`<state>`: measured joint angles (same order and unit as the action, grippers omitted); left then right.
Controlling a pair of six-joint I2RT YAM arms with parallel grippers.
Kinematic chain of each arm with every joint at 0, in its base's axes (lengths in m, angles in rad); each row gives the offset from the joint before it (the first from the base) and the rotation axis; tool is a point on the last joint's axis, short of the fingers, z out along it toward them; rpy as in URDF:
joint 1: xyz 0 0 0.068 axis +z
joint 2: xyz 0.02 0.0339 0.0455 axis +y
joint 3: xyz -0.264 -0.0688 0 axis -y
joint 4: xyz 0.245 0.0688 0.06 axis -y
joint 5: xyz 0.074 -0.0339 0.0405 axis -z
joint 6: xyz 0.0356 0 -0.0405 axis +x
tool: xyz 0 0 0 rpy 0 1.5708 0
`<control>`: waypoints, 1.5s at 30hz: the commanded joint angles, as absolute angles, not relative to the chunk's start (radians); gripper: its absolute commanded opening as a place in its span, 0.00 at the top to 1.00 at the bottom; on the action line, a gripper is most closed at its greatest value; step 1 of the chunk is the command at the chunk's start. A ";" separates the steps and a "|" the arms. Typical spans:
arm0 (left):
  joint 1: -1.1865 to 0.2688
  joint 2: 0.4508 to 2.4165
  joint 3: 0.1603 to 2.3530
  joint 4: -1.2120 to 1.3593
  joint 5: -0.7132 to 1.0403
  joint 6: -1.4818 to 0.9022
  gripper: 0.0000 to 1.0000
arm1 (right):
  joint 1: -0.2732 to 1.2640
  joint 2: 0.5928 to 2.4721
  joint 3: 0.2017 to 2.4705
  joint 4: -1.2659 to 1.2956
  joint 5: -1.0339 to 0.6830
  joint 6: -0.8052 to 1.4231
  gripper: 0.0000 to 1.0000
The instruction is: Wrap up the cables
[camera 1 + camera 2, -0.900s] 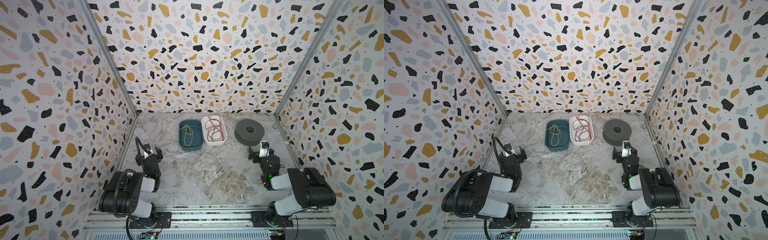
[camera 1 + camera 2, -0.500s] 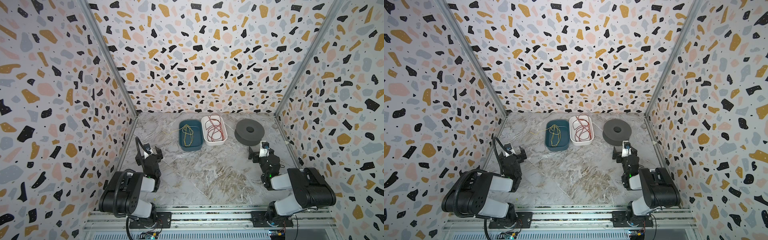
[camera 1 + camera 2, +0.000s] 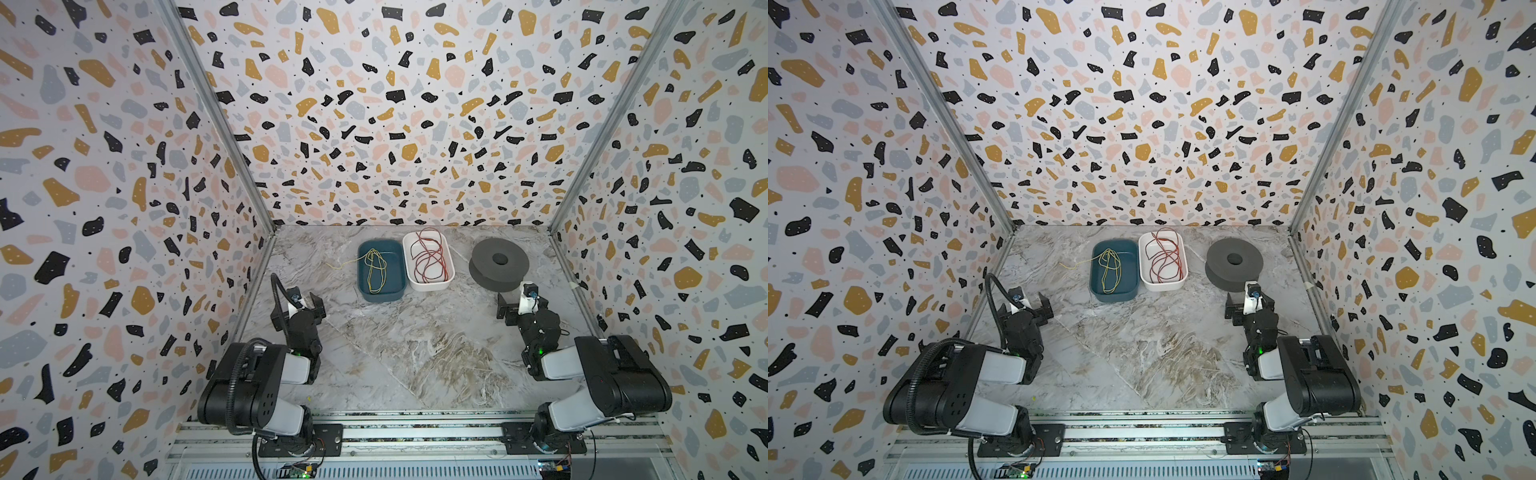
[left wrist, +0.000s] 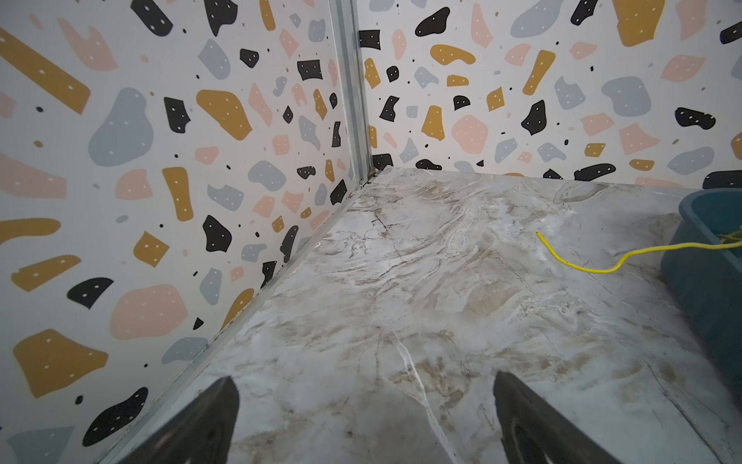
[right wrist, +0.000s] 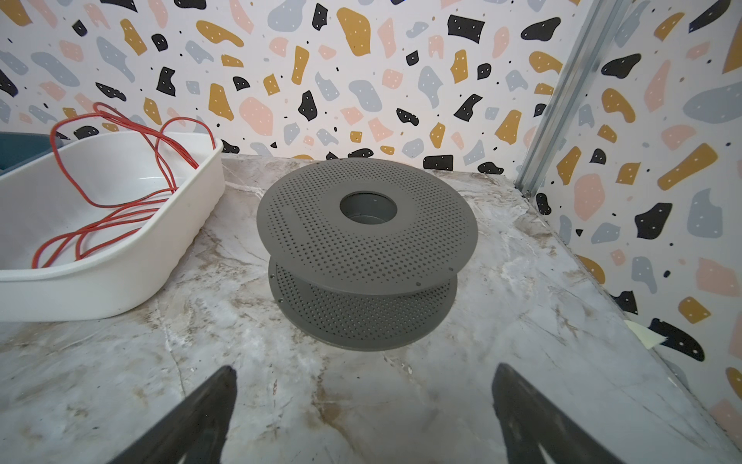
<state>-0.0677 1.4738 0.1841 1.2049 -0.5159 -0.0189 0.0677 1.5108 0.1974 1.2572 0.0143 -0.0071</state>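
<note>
Both arms sit low at the near edge of the marble tabletop (image 3: 395, 357), one on each side, and neither has anything in its grip. The left gripper (image 4: 365, 377) has its jaws spread wide. Through its wrist camera I see only bare marble between the two dark fingertips, with the corner of the speckled walls (image 4: 160, 160) beyond. The right gripper (image 5: 365, 367) is spread just as wide, also empty, and it faces the grey spool (image 5: 361, 241), which is near it but not touching.

The cables (image 3: 430, 259) are thin red wire in loose, tangled loops, and they lie in the white tray (image 3: 428, 286) at the back of the table, well apart from both grippers. In the right wrist view a couple of loops rise above the tray's far rim.

Just left of it in both top views sits the blue tray (image 3: 382, 294). I can't tell whether the two trays touch. Inside the blue tray is a thin yellow-green wire (image 3: 376, 266), bunched up, with one end trailing out over the left rim. The left wrist view catches that loose end lying curved on the marble.

The spool stands to the right of the white tray, apart from it. It rests flat on one perforated flange with the other on top, and its hub hole opens upward. The upper flange looks a little askew over the lower one.
</note>
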 commanded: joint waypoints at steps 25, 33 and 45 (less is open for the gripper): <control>-0.075 1.112 0.552 0.413 -0.616 -0.290 0.00 | 0.301 1.183 0.470 0.566 0.333 -0.012 0.01; -0.078 1.093 0.736 0.050 -0.320 -0.382 0.01 | 0.326 1.146 0.607 0.352 0.257 0.216 0.01; -0.086 1.081 0.763 -0.082 -0.013 -0.336 0.01 | 0.278 1.205 0.751 0.163 -0.141 0.471 0.01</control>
<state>-0.0807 1.1038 0.7330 -0.0528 -0.1143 -0.3634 0.2848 1.1881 0.7269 0.2115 -0.0097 0.3809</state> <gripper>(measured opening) 0.995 0.991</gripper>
